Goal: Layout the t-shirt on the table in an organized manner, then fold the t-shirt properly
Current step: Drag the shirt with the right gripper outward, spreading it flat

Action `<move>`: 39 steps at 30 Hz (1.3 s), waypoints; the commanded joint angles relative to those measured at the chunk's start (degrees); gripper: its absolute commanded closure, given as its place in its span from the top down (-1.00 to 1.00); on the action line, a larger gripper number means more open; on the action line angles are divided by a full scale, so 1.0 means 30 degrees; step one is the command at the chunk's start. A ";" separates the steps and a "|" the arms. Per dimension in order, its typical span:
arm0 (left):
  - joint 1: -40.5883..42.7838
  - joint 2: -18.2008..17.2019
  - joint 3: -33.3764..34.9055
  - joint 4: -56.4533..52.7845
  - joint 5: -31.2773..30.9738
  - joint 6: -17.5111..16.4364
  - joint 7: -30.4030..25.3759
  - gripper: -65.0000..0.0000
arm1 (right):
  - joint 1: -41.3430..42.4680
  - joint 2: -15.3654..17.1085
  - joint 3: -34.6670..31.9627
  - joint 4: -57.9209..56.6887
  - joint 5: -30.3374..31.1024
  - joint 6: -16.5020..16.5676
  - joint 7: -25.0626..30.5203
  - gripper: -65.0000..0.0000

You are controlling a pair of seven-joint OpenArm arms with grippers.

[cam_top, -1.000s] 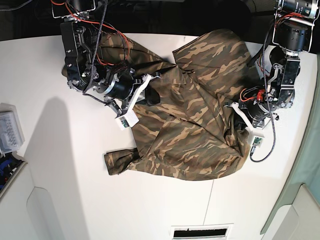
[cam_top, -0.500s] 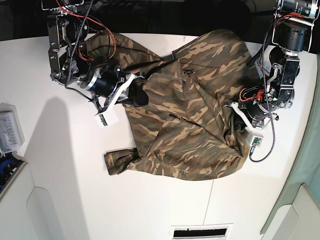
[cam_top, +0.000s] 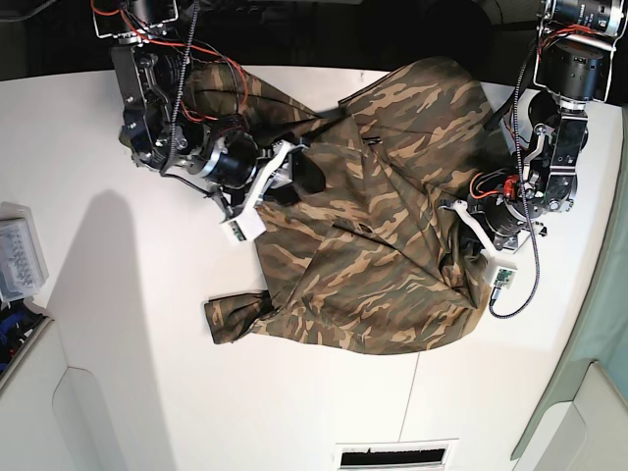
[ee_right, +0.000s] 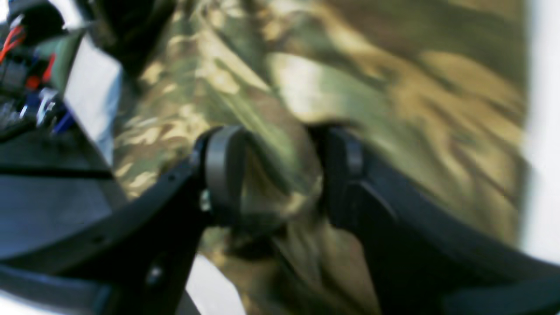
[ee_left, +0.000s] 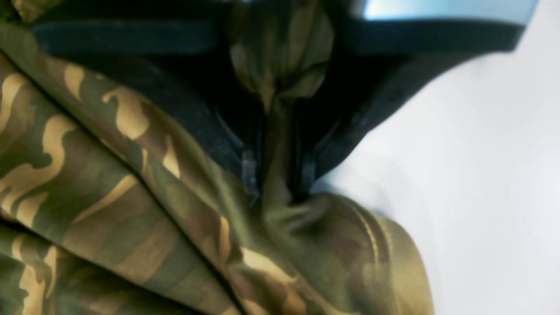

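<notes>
The camouflage t-shirt point(cam_top: 383, 235) lies crumpled and creased across the middle of the white table point(cam_top: 128, 334), one sleeve sticking out at the lower left. At the shirt's right edge my left gripper point(cam_top: 459, 234) is shut on a pinched fold of the t-shirt point(ee_left: 131, 210), as the left wrist view shows between the black fingers point(ee_left: 249, 170). My right gripper point(cam_top: 297, 179) sits over the shirt's upper left part. In the right wrist view its fingers point(ee_right: 221, 175) stand apart with a bulge of the t-shirt point(ee_right: 393, 109) between them; that view is blurred.
A clear plastic box point(cam_top: 20, 257) sits at the table's left edge. A slotted vent point(cam_top: 396, 456) lies near the front edge. A pale green surface point(cam_top: 603, 324) borders the right side, and the table's back edge meets a dark area.
The right arm swung left with the shirt's upper left part, then came back right, and its jaws have opened from shut. The left arm has not moved.
</notes>
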 commanded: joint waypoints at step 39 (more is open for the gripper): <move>0.2149 -0.2659 0.0175 -0.0321 0.1464 -0.0058 0.2025 -0.68 | 0.0452 0.4743 1.7260 0.6645 0.1931 -0.0321 -0.1807 -1.00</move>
